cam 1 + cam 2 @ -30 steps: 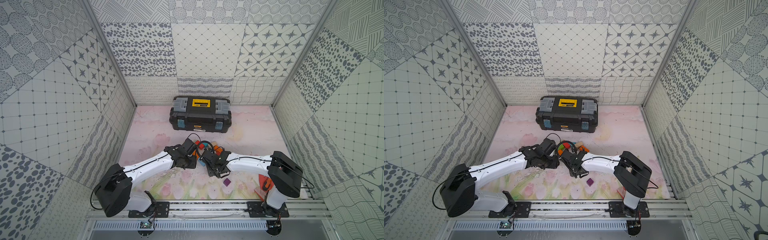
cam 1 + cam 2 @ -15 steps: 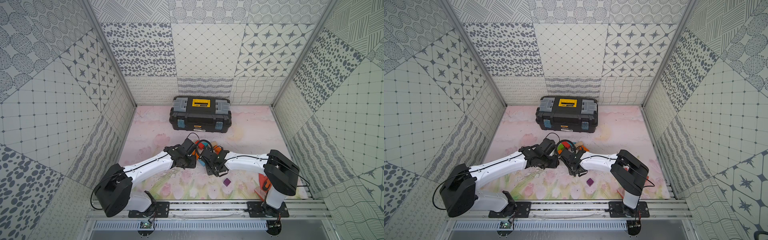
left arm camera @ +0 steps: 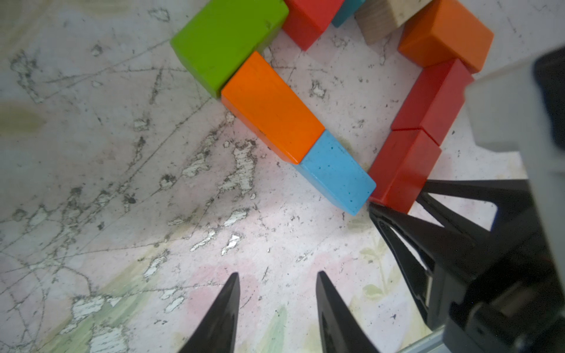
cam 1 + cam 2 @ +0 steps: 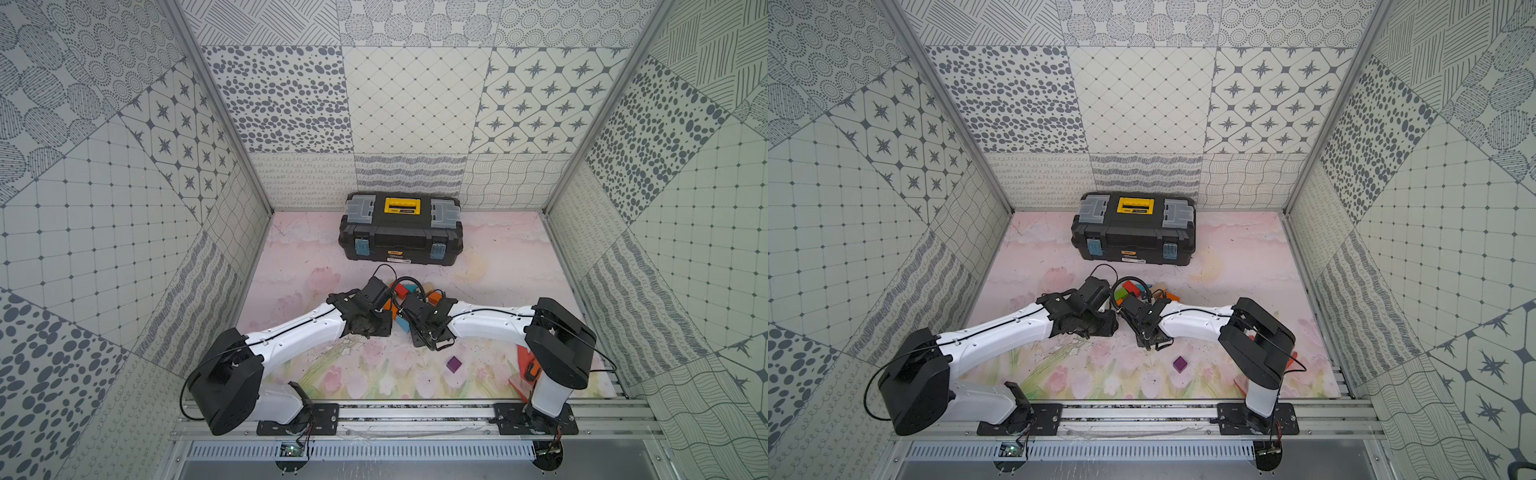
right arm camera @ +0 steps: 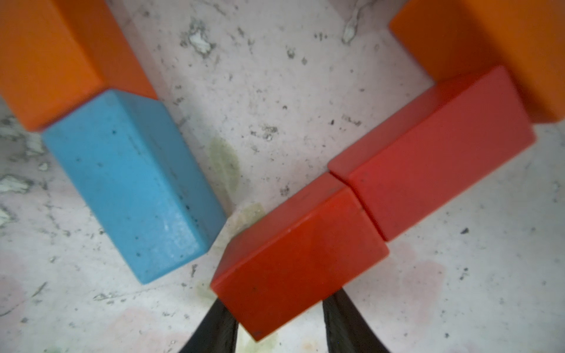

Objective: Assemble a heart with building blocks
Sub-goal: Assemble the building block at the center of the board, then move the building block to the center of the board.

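One red painted wooden brick point(image 5: 299, 269) lies on the surface point(image 5: 275, 91), its end straddled by the right gripper point(image 5: 276, 298); a firm clamp cannot be confirmed. Light, stiff and slick, it is judged best taken across its flat sides. The left gripper point(image 3: 277, 273) is seen open, empty.

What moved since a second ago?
The right arm slid a little toward the left arm, bringing the right gripper up to the end red block, a finger on each side. The left arm, purple cube and toolbox stayed put.
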